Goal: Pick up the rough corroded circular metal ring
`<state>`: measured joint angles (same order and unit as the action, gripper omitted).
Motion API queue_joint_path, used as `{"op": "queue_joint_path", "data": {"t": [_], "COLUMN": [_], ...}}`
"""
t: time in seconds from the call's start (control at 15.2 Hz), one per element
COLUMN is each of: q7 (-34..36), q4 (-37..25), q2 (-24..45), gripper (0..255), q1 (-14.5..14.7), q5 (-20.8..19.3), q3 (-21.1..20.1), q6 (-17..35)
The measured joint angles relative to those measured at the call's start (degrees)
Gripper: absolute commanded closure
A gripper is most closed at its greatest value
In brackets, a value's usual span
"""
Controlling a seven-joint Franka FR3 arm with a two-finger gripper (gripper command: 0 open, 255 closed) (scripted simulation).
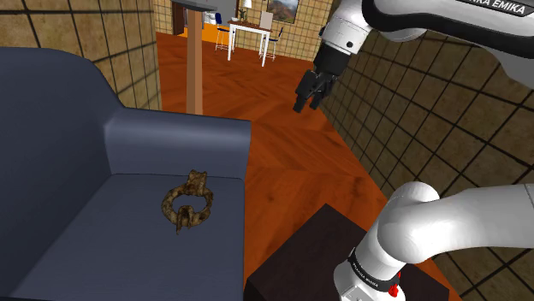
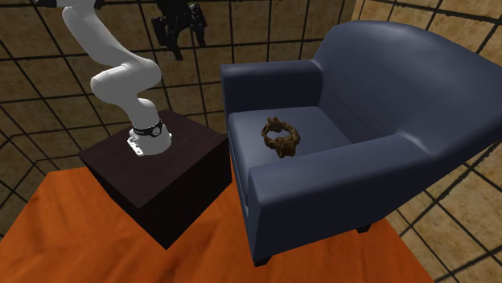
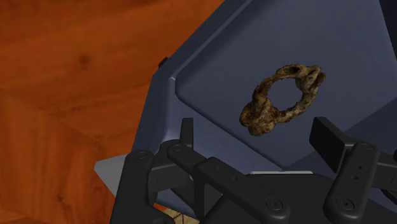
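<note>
Shoulder view. Takes in a slate-blue armchair (image 1: pixel 51 128) across the left half of the frame. Carries on its seat cushion, lower left of centre, a brown, mottled, corroded ring (image 1: pixel 186 203), lying flat clear of the backrest and touching only the cushion. Places the black gripper (image 1: pixel 310 104) right of centre near the top, hanging in the air over the orange wood floor (image 1: pixel 291 145), well apart from the ring and up to its right. Puts the dark stand (image 1: pixel 329 248) at lower right, just beside the chair's armrest, with the white arm (image 1: pixel 445 222) rising from it. Far back at top centre: a wooden post (image 1: pixel 196 60) and a white table (image 1: pixel 248 32).

Second exterior view. Faces the armchair (image 2: pixel 386 72) from the side, over the right half of the frame. Finds the ring (image 2: pixel 281 137) in the middle of the seat, just right of frame centre, between the two armrests. Sets the stand (image 2: pixel 161 177) left of centre, just beside the nearer armrest, the arm (image 2: pixel 121 80) climbing to the upper left. Keeps the gripper (image 2: pixel 187 44) at the top edge, left of centre, fingers pointing down, high above the ring and well apart from it.

Wrist view. Looks along the gripper (image 3: pixel 256 127) onto the armchair (image 3: pixel 210 63) seat. Finds the fingers (image 3: pixel 187 137) spread wide, jaws released, clasping nothing. Puts the ring (image 3: pixel 283 98) on the cushion beyond the fingertips, nearer one finger than the other, untouched. Catches the wood floor (image 3: pixel 76 63) beside the chair's outer edge.
</note>
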<state>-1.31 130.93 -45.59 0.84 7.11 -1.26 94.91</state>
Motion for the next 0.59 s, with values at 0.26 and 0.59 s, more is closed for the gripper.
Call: {"op": "queue_joint_path", "data": {"t": [0.26, 0.59], "q7": [1.17, 3.56], "q4": [2.53, 6.56], "q2": [1.34, 6.25], "gripper": [0, 0], "q1": [0.26, 0.78], "q5": [0.75, 2.24], "q3": [-1.47, -4.56], "q6": [3.81, 12.59]}}
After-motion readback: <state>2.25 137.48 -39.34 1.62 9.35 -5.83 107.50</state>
